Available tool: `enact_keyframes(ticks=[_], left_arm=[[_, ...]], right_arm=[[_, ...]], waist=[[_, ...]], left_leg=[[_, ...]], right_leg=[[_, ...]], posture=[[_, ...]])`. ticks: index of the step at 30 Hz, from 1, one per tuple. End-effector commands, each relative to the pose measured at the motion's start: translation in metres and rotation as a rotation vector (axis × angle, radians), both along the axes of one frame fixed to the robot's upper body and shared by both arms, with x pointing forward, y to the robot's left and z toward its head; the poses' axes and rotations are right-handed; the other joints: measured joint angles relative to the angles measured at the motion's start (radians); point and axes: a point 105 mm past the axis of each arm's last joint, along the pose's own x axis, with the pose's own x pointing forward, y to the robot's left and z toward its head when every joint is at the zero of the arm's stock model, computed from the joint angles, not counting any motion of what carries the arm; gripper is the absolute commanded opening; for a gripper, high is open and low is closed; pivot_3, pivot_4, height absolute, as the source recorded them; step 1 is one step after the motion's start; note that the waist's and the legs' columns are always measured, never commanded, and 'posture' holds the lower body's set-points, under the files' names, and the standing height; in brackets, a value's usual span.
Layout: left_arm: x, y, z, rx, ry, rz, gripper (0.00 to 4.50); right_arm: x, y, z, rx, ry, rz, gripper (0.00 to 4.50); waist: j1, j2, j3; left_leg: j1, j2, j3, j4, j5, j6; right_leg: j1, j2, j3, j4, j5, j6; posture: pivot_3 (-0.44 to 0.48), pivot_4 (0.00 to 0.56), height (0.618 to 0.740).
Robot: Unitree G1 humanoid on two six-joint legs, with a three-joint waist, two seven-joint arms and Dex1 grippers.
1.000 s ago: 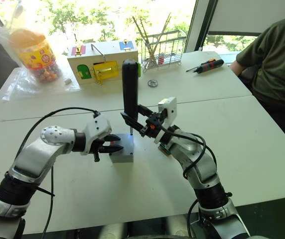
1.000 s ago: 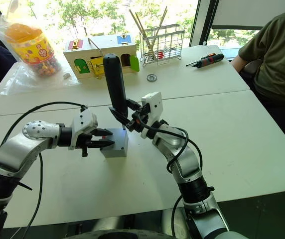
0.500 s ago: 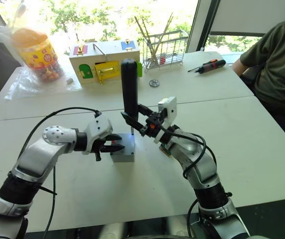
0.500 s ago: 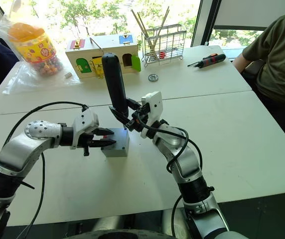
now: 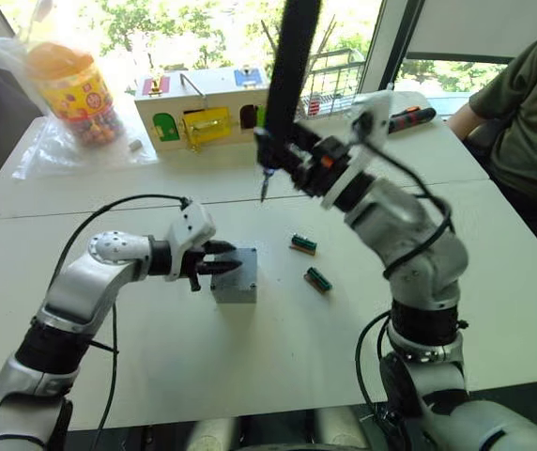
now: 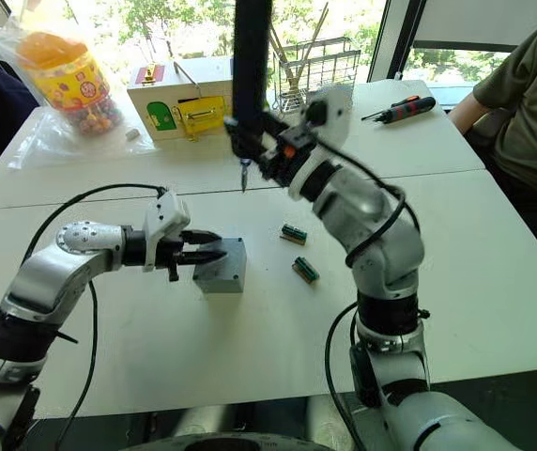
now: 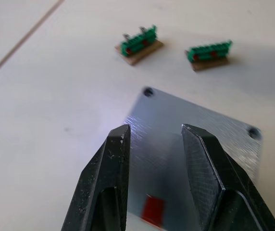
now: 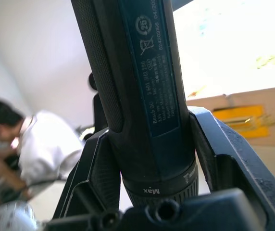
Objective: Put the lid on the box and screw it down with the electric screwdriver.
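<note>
Hovering w/ jaws slightly apart, left gripper (image 7: 153,137) sits just over the lid (image 7: 201,144) on the box (image 5: 235,285), holding nothing. Right gripper (image 8: 149,159) clamps the electric screwdriver (image 8: 137,96), lifted above; label reads "Bosch GO", "Max".

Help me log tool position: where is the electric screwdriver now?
The electric screwdriver is upright in the right end effector, raised above the table behind the box, its bit pointing down in front of the wooden toy house.

The lid (image 7: 195,144) looks like brushed matt metal, the electric screwdriver (image 8: 142,96) dark plastic with a textured grip
</note>
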Motion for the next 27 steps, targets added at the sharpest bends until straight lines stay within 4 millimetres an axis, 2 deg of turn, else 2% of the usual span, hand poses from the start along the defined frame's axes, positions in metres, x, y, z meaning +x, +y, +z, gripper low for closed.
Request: enact_keyframes(ticks=[1,2,4,6,9,11,14,16,19,22,27], left_arm=[[0.001,-0.011,0.043,-0.071,-0.126,-0.068,1.68],[-0.001,-0.014,0.047,-0.082,-0.131,-0.087,1.68],[-0.010,-0.026,0.055,-0.086,-0.117,-0.186,1.68],[-0.021,-0.035,0.056,-0.069,-0.095,-0.295,1.68],[-0.034,-0.043,0.044,0.031,-0.101,-0.411,1.68],[-0.040,-0.046,0.033,0.092,-0.110,-0.460,1.68],[-0.044,-0.057,0.027,0.078,-0.111,-0.495,1.68],[-0.046,-0.060,0.023,0.075,-0.109,-0.504,1.68],[-0.049,-0.066,0.018,0.064,-0.095,-0.509,1.68],[-0.052,-0.070,0.017,0.015,-0.070,-0.496,1.68],[-0.053,-0.073,0.016,-0.009,-0.071,-0.473,1.68]], right_arm=[[0.005,-0.047,0.031,0.036,0.006,-0.113,1.89],[0.005,-0.053,0.034,0.021,0.011,-0.127,1.89],[0.009,-0.076,0.031,-0.089,0.115,-0.164,1.89],[0.010,-0.101,0.017,-0.224,0.278,-0.190,1.89],[0.004,-0.139,-0.015,-0.412,0.503,-0.254,1.89],[-0.003,-0.156,-0.030,-0.490,0.591,-0.273,1.89],[-0.026,-0.167,-0.065,-0.639,0.761,-0.196,1.89],[-0.031,-0.172,-0.074,-0.594,0.861,-0.159,1.89],[-0.026,-0.187,-0.084,-0.465,1.007,-0.156,1.89],[-0.022,-0.197,-0.095,-0.445,1.107,-0.190,1.89],[-0.013,-0.200,-0.109,-0.428,1.215,-0.217,1.89]], waist=[[0.001,0.001,0.001],[-0.001,0.001,0.001],[-0.005,0.002,0.003],[-0.007,0.003,0.008],[-0.006,0.002,0.010],[-0.010,0.002,0.012],[-0.006,0.003,0.014],[-0.010,0.002,0.016],[-0.008,0.002,0.016],[-0.002,0.002,0.017],[-0.001,0.000,0.019]], left_leg=[[-0.004,0.000,0.000,0.002,0.001,-0.001],[-0.012,-0.001,0.000,0.005,0.004,-0.006],[-0.013,-0.001,0.001,0.004,0.004,-0.006],[-0.015,-0.002,0.003,0.003,0.004,-0.005],[-0.016,-0.001,0.003,0.003,0.003,-0.005],[-0.016,0.000,0.004,0.003,0.003,-0.005],[-0.016,0.000,0.005,0.003,0.000,0.001],[-0.016,0.000,0.006,0.005,0.000,0.002],[-0.016,0.000,0.007,0.007,0.000,0.002],[-0.016,0.000,0.007,0.007,0.000,0.002],[-0.017,0.000,0.007,0.007,0.002,-0.002]], right_leg=[[-0.002,0.000,0.000,0.001,0.000,0.000],[-0.007,0.000,-0.001,0.001,0.000,0.000],[-0.009,-0.003,-0.001,0.001,0.000,0.000],[-0.011,-0.004,-0.001,0.001,0.000,0.000],[-0.011,-0.004,-0.001,0.001,0.000,0.000],[-0.011,-0.003,-0.001,0.001,0.000,0.000],[-0.011,-0.003,0.000,0.001,0.000,0.000],[-0.011,-0.003,-0.001,0.001,0.000,0.000],[-0.011,-0.003,0.000,0.002,0.001,0.000],[-0.011,-0.003,0.000,0.001,0.001,0.000],[-0.011,-0.003,-0.001,0.001,0.001,0.000]], posture=[[0.000,0.150,0.740],[0.000,0.150,0.740],[0.000,0.150,0.740],[0.000,0.150,0.740],[0.000,0.150,0.740],[0.000,0.150,0.740],[0.000,0.150,0.740],[0.000,0.150,0.740],[0.000,0.150,0.740],[0.000,0.150,0.740],[0.000,0.150,0.740]])
